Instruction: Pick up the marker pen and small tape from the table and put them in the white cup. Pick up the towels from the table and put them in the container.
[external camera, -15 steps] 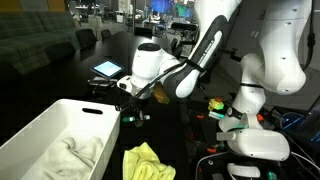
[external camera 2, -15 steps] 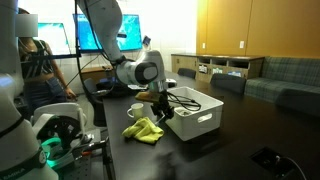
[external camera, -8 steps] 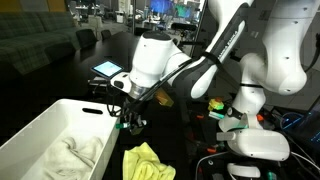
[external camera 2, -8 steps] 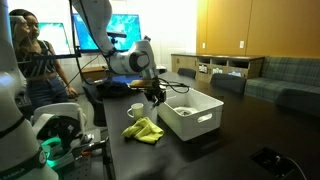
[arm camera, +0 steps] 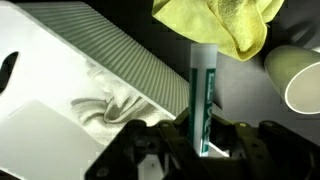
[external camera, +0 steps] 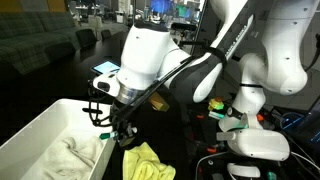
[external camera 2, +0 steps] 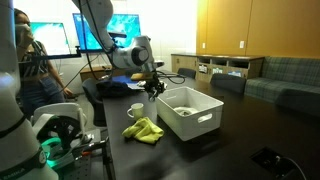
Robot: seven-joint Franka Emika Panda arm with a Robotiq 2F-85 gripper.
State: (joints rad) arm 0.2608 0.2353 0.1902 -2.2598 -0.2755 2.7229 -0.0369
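Pinching the marker pen (arm camera: 203, 80) in the gripper (arm camera: 204, 142), hovers with the white cup (arm camera: 300, 75) ahead to its right and the container (arm camera: 110, 55) at its left, finds the white towel (arm camera: 108, 110) already binned, leaves pen, yellow-green towel (arm camera: 225, 20) ahead on the table (arm camera: 140, 28) and unseen small tape outstanding.

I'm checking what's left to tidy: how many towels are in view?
2. The white towel lies inside the container; the yellow-green towel lies on the table beside it. Others could be hidden under the white one.
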